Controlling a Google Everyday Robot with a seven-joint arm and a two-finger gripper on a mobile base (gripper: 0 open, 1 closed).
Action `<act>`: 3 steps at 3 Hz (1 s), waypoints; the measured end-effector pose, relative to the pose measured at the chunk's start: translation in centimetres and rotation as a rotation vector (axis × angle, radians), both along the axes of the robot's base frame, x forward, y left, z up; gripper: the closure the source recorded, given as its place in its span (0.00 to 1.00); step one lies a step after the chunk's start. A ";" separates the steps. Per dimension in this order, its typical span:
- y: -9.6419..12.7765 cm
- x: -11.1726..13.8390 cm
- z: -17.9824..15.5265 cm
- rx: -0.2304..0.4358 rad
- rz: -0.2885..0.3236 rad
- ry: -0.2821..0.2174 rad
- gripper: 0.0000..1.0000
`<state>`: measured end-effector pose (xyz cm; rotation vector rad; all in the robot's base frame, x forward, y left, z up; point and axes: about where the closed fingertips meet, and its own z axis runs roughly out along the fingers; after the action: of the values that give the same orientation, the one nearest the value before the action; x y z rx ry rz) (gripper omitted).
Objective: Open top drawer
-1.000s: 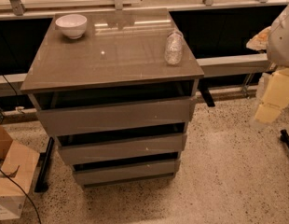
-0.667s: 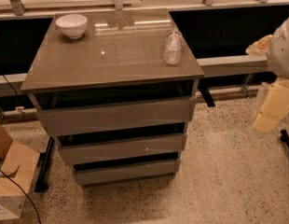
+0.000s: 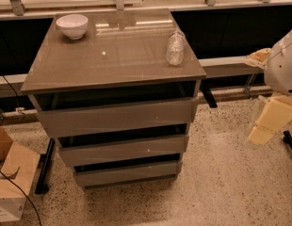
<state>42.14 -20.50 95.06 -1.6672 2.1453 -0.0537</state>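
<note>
The top drawer (image 3: 115, 118) is the tallest and widest of three grey-brown fronts on a low cabinet, flat and without a handle. A dark gap shows between it and the cabinet's glossy top (image 3: 113, 62). The shorter middle front (image 3: 122, 149) and the smallest bottom front (image 3: 127, 173) sit below it. My gripper (image 3: 266, 122), a cream-coloured piece under the white arm housing (image 3: 283, 65), hangs at the right edge of the view, well to the right of the cabinet and touching nothing.
A white bowl (image 3: 72, 25) stands at the back left of the cabinet top and a clear plastic bottle (image 3: 175, 47) at its right side. A cardboard box (image 3: 10, 185) and a black cable lie on the speckled floor at the left. A long counter runs behind.
My gripper has moved down and slightly left at the right edge of the view. The cabinet, drawers, bowl and bottle have not moved.
</note>
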 end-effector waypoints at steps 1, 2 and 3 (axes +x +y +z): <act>1.2 0.0 0.4 -0.029 -0.009 -0.045 0.00; 3.3 0.2 -0.1 -0.019 0.004 -0.074 0.00; 6.2 0.8 -2.5 0.032 0.062 -0.055 0.00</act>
<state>42.97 -14.32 92.60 -1.6928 2.0429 -0.0460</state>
